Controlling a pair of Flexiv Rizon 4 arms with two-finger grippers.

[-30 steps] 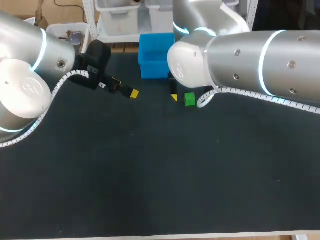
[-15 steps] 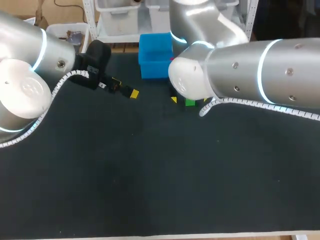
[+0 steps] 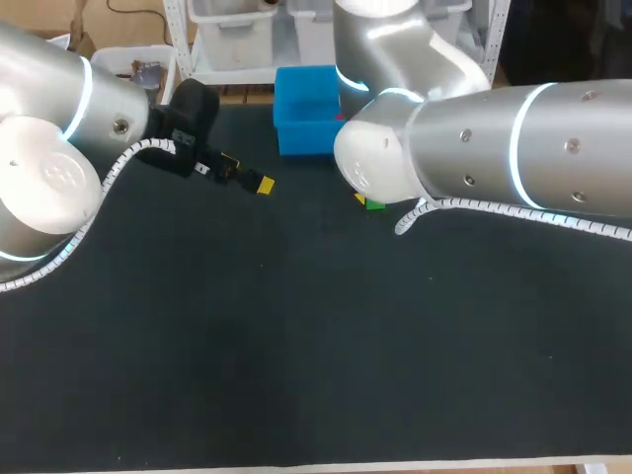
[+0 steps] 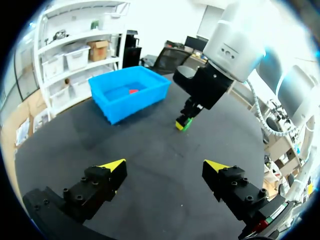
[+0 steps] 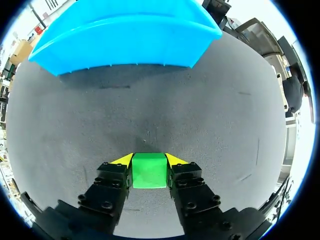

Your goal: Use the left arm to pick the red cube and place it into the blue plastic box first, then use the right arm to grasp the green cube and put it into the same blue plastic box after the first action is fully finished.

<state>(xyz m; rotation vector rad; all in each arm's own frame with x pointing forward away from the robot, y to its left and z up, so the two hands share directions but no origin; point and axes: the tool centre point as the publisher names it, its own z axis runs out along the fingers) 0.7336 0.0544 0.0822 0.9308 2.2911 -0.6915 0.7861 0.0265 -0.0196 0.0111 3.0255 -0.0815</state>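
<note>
At the upper left of the head view the left gripper hangs over the black table. Its own wrist view shows the fingers spread wide, holding nothing. At upper middle stands the blue plastic box — the left wrist view shows the red cube lying inside. Just right and below, the green cube peeks from under the right arm. The right wrist view shows the right gripper closed on it — a finger against each side.

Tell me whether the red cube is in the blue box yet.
In. The red cube lies inside the blue plastic box, on its floor.
</note>
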